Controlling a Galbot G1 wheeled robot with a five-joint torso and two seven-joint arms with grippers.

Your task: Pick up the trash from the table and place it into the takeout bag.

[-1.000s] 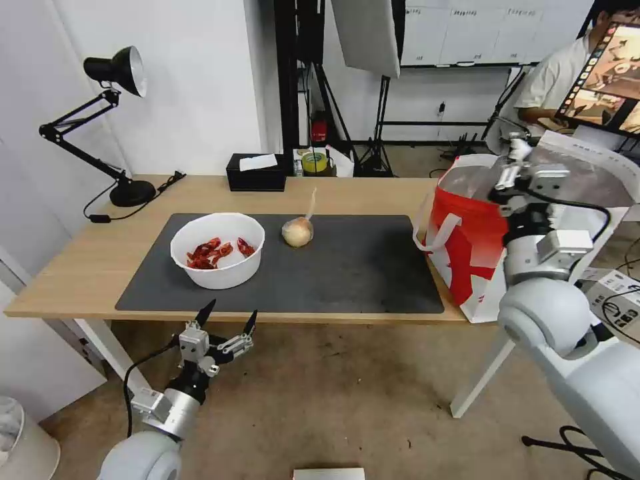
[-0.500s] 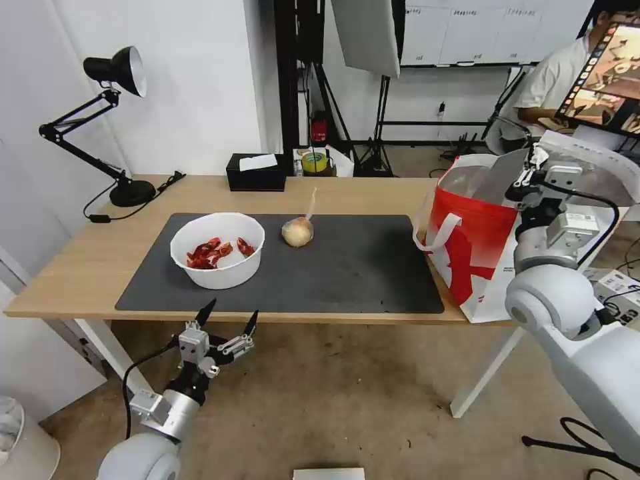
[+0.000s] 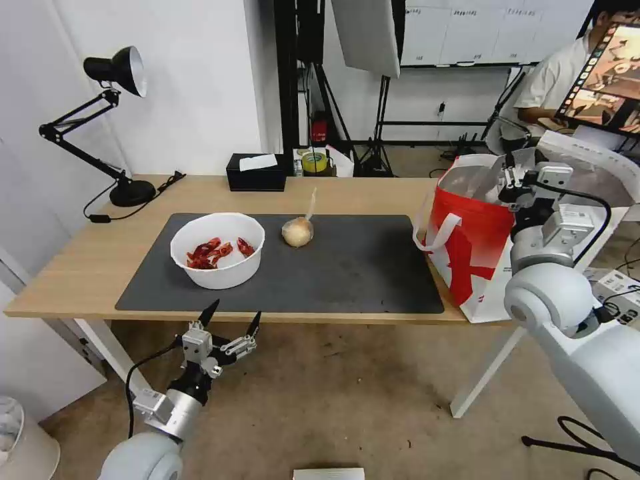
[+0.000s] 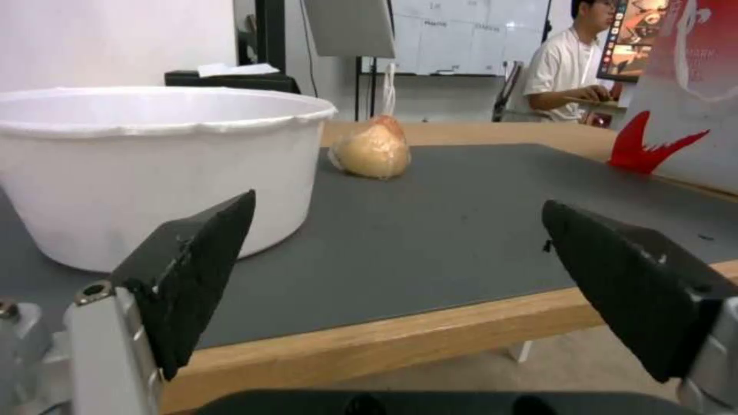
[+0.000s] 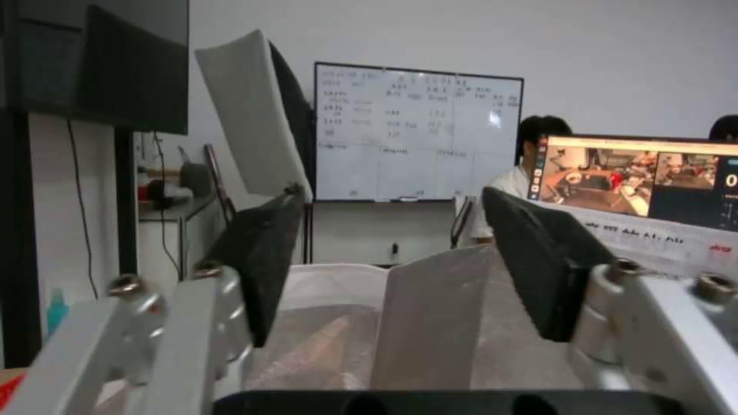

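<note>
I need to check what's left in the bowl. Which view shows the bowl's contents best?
The head view: it looks down into the white bowl at the red shells. The left wrist view shows the bowl's side wall from rim level, contents hidden. The right wrist view faces the takeout bag.

Right gripper (image 3: 512, 179): a second ago it stood high over the bag (image 3: 470, 247) mouth; half a second ago shifted toward the bag's far right side; now lower and back toward the robot's left, at the rim. Fingers (image 5: 258, 259) spread with nothing between them, bag lining below.

Left gripper (image 3: 230, 319): drifted slightly right and a touch lower below the table (image 3: 87, 253) edge, fingers spread as before.
</note>
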